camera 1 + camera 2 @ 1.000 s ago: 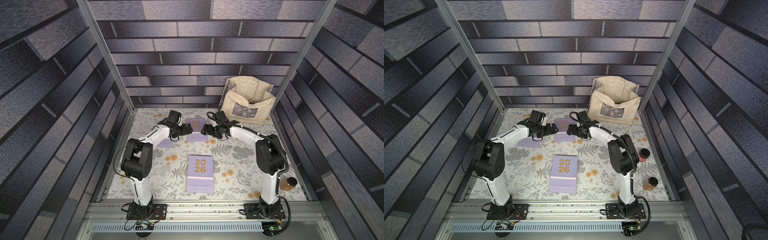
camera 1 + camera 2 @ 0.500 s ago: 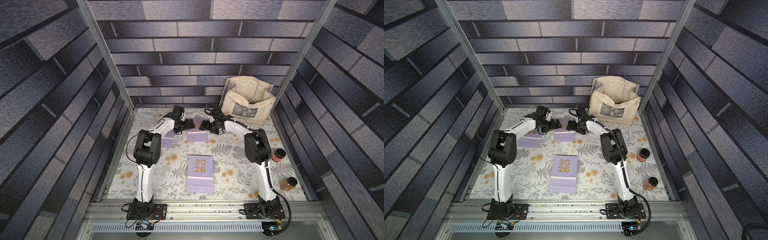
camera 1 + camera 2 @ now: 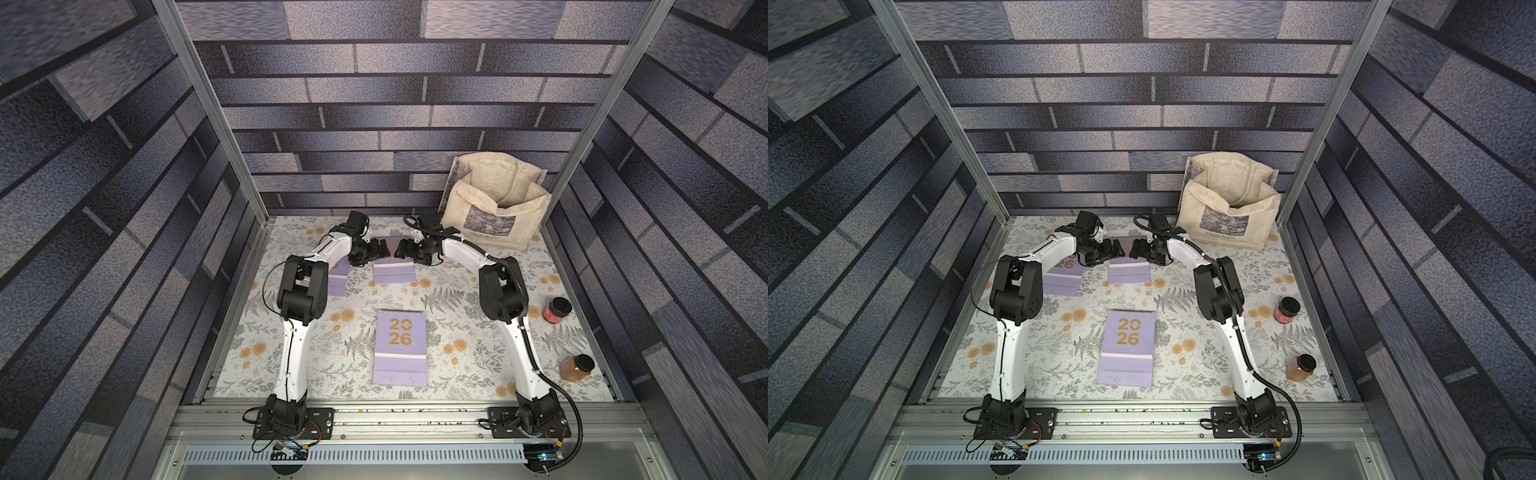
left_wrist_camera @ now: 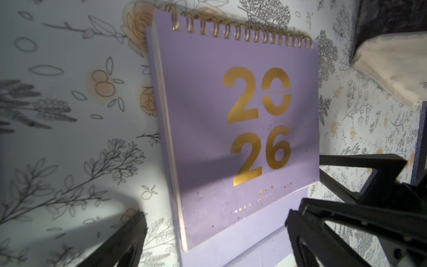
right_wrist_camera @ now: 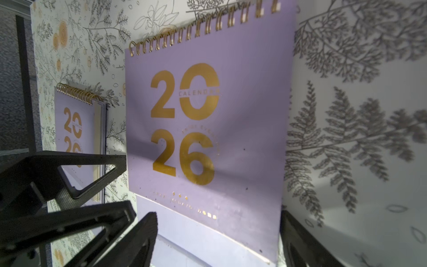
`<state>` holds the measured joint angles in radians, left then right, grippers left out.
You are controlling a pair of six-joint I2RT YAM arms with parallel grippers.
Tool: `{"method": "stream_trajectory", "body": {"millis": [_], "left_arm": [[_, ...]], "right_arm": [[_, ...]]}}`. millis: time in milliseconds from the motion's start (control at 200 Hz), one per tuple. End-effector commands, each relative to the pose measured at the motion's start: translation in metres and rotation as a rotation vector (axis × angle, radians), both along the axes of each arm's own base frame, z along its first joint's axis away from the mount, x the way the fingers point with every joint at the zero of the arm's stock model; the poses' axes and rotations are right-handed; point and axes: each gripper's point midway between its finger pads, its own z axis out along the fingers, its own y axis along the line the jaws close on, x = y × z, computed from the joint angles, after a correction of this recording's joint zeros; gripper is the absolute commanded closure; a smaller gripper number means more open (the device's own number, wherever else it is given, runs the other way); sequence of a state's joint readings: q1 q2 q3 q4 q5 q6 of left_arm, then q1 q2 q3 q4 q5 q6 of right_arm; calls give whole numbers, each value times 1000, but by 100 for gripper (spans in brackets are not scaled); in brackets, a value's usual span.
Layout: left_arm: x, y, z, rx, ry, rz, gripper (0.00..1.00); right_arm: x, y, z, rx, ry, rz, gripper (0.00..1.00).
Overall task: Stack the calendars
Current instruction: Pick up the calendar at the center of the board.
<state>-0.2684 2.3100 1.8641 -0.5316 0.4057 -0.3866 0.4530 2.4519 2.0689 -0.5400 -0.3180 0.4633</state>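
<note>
Landmark: cream tote bag point(image 3: 494, 203). Soft canvas, slumped open, with a grey printed picture on its face. The line of print beneath is too small to read.

Three calendars in view, all lavender, flat on the desk point(image 3: 457, 332). The desk cover is white with grey ferns and orange blossoms. Each calendar is matt card with a gold wire spiral along the top edge and a paler flap showing below the cover. Big gold-foil "2026" in two rows, with "CALENDAR" across the zero. The smaller gilt lines are blurred.

- Far calendar point(image 3: 395, 266): near the tote, on its left-arm side.
- Second calendar point(image 3: 338, 278): farther from the tote the same way, partly under the left forearm.
- Third calendar point(image 3: 401, 347): well apart from the tote, toward the arm bases.

Left hand point(image 4: 215, 217): spread wide astride the far calendar, one finger point(image 4: 134, 228) over bare cloth, clear of the card's edge. It holds nothing.

Right hand point(image 5: 218, 215): also wide, with a finger at each side edge of the same calendar. Cannot tell whether they touch it.

Red jar point(image 3: 557, 309) and amber jar point(image 3: 575, 368): black lids, well apart from the tote, toward the arm bases.
</note>
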Motion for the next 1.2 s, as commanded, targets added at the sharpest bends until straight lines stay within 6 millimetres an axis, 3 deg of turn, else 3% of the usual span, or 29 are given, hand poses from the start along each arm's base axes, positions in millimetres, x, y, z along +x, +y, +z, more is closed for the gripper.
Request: {"method": "stream_trajectory", "body": {"millis": [0,180,346,551,846,1027,1192], "left_arm": [[-6,-6,-9,-31,44,-33,4],[-10,-18,-7,-130,46,-67,7],[-17,-23,2,-213,37,-106,10],[-34,-24,1,-244,39,-159,11],[-47,-28,15,-281,8,-210,16],[-55,-28,26,-298,-37,-229,20],[-59,-26,25,-276,-49,-225,26]], "right_arm": [[-8,-1,-19,2,61,17,21],[-10,6,-8,60,44,40,33],[-10,1,2,86,33,27,49],[-13,-2,4,131,37,21,56],[-23,1,13,179,37,45,61],[-29,5,24,218,30,71,71],[-37,0,28,204,27,78,67]]}}
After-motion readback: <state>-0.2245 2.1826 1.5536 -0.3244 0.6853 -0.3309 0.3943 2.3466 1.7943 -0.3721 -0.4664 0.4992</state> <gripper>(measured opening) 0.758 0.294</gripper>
